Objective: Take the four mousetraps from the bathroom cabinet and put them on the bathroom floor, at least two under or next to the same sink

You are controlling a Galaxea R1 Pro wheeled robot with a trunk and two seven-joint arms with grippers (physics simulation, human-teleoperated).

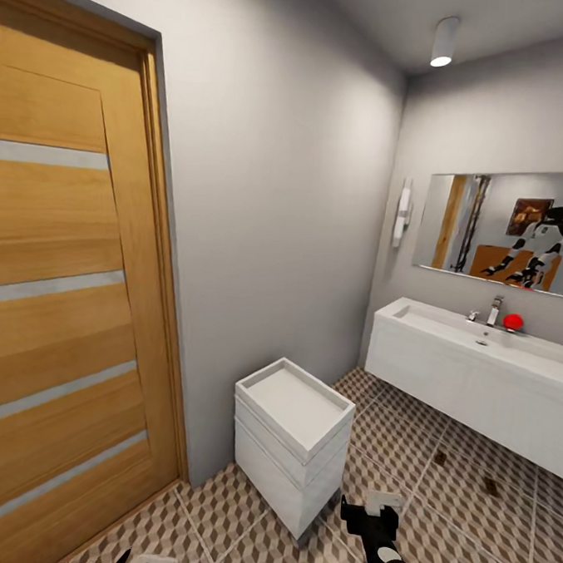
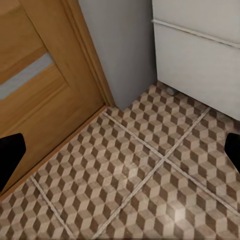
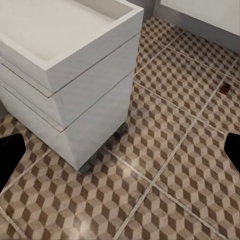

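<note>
Carrying nothing: my left gripper (image 2: 120,150) and right gripper (image 3: 120,155) spread open. Two mousetraps (image 1: 491,486) lie under sink (image 1: 475,385); should turn toward cabinet for remaining pair.

left pincer (image 2: 120,150): fingers spread, empty | right pincer (image 3: 120,152): fingers spread, empty

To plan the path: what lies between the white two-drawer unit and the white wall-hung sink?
In the head view, only bare patterned floor tiles separate the unit from the sink.
</note>
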